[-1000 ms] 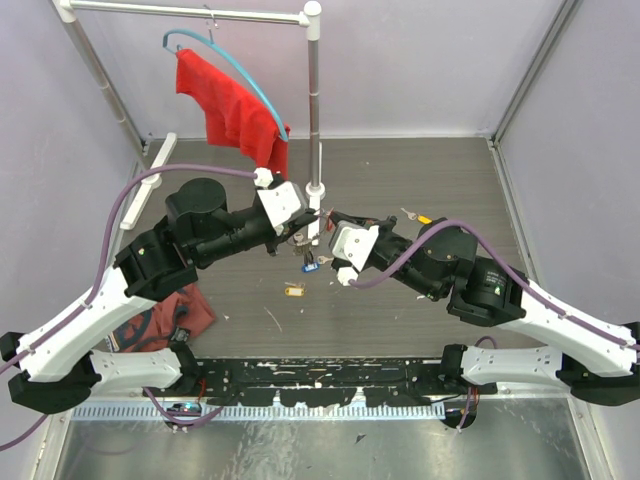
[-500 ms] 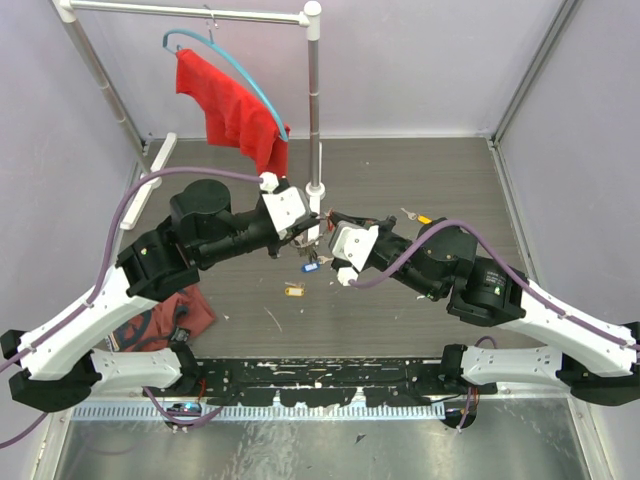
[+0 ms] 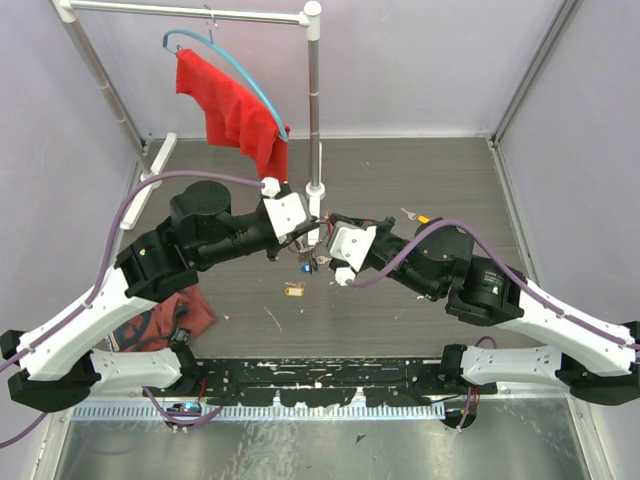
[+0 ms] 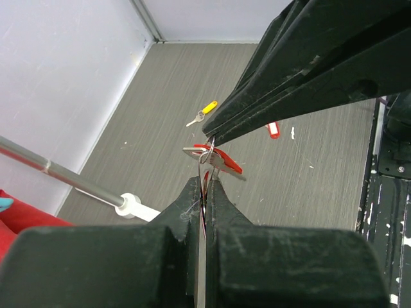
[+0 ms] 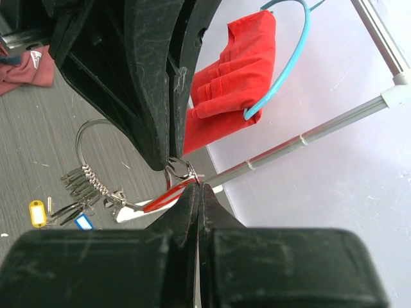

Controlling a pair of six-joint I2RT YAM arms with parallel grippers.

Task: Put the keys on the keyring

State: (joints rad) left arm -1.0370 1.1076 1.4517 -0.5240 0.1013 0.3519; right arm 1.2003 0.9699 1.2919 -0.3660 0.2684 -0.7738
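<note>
Both hands meet just in front of the foot of the rack pole [image 3: 314, 120], above the worktop [image 3: 400, 170]. In the top view you see only the left hand [image 3: 307, 240] and the right hand [image 3: 323, 254] tip to tip, with a small bundle hanging under them (too small to read there). The right wrist view shows more. The keyring [image 5: 91, 174], a wide wire loop with keys dangling, passes behind the left fingers [image 5: 154, 96], which are clenched on the thin wire. The right hand is pinched tight on the red-tagged key [image 5: 164, 199]. The left wrist view adds a yellow-tagged key [image 4: 203, 113] lying on the worktop, right of the pole's foot. Compared with one second ago, the right hand has stayed in place, and the tips are still close together.
</note>
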